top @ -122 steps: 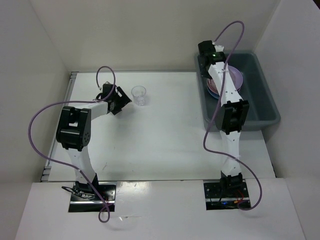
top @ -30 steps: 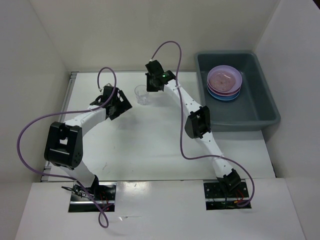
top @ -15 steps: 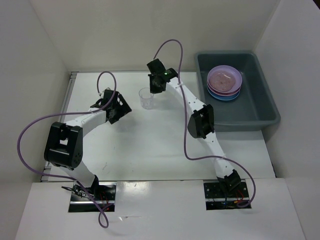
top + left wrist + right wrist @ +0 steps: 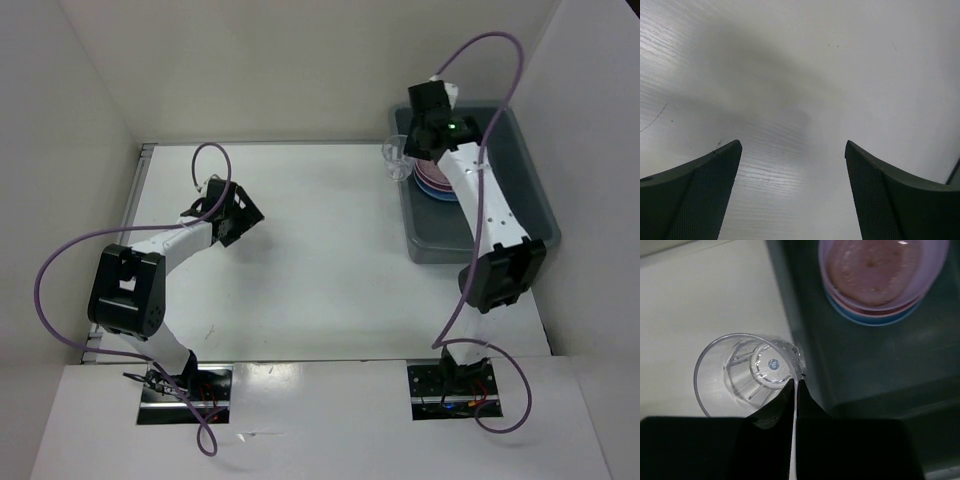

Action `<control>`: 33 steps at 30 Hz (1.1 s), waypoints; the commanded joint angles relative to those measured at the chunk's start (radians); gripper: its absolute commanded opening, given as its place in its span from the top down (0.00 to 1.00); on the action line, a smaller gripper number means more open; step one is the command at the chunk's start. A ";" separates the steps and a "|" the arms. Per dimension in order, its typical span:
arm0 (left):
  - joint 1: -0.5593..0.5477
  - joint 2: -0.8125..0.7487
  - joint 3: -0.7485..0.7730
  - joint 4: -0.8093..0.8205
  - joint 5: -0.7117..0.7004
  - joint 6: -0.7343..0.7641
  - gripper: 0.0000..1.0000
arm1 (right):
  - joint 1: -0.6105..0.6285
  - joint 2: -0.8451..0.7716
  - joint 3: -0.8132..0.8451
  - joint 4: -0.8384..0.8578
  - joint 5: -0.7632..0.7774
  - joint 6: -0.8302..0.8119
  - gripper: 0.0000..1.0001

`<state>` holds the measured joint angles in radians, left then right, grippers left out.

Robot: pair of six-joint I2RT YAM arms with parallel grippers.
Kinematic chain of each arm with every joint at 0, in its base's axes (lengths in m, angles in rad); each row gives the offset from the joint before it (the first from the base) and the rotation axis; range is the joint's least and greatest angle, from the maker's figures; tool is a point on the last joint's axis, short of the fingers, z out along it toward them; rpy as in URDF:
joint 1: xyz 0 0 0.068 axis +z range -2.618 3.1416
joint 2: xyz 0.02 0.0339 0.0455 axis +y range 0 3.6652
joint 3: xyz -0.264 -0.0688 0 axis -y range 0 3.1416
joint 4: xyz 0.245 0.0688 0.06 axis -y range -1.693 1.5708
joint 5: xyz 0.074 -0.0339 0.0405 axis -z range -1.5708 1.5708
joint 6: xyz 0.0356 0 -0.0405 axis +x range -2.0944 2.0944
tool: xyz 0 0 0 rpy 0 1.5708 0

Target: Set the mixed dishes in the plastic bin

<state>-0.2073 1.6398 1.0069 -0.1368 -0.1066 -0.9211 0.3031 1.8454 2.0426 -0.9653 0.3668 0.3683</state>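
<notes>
A small clear cup (image 4: 396, 160) hangs above the left rim of the grey-blue plastic bin (image 4: 530, 205), pinched by its wall in my right gripper (image 4: 413, 150). In the right wrist view the right gripper (image 4: 796, 383) is shut on the cup (image 4: 740, 371), one finger inside and one outside. A stack of plates (image 4: 880, 275) lies in the bin (image 4: 875, 370): purple on top with a brownish one in it, then pink and blue below. From above, my right arm partly hides the stack (image 4: 432, 184). My left gripper (image 4: 238, 212) (image 4: 792, 150) stands open over bare table.
White walls close in the table (image 4: 320, 260) at the back and on both sides. The bin fills the back right corner. Purple cables loop above both arms.
My right gripper has lifted the cup from the table's middle back and carried it right, to the bin's left rim. The left arm has moved a little up and sideways, open.
</notes>
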 commanded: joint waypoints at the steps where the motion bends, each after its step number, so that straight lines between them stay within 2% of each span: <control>1: 0.000 -0.038 -0.022 0.042 0.008 -0.013 0.09 | -0.054 -0.110 -0.033 0.068 0.066 -0.003 1.00; 5: 0.000 -0.038 -0.022 0.042 0.018 -0.013 0.09 | -0.146 -0.192 -0.114 0.089 0.156 0.009 1.00; 7: 0.000 -0.038 -0.031 0.042 0.018 -0.004 0.09 | -0.200 -0.224 -0.214 0.099 0.198 0.041 1.00; 8: 0.000 -0.049 -0.031 0.042 0.018 -0.004 0.09 | -0.250 -0.233 -0.251 0.099 0.198 0.052 1.00; 13: 0.000 -0.049 -0.059 0.032 0.018 0.016 0.09 | -0.340 -0.282 -0.487 0.151 0.132 0.077 1.00; 21: 0.000 -0.029 -0.082 0.060 0.047 0.016 0.09 | -0.351 -0.232 -0.657 0.192 0.017 0.095 1.00; 27: 0.000 -0.029 -0.082 0.069 0.047 0.016 0.09 | -0.351 -0.202 -0.710 0.227 -0.043 0.107 1.00; 33: 0.000 -0.020 -0.082 0.078 0.056 0.016 0.09 | -0.351 -0.202 -0.710 0.227 -0.052 0.107 0.87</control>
<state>-0.2073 1.6234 0.9268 -0.0948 -0.0616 -0.9180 -0.0528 1.6585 1.3266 -0.7998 0.3187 0.4618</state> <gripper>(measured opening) 0.911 0.118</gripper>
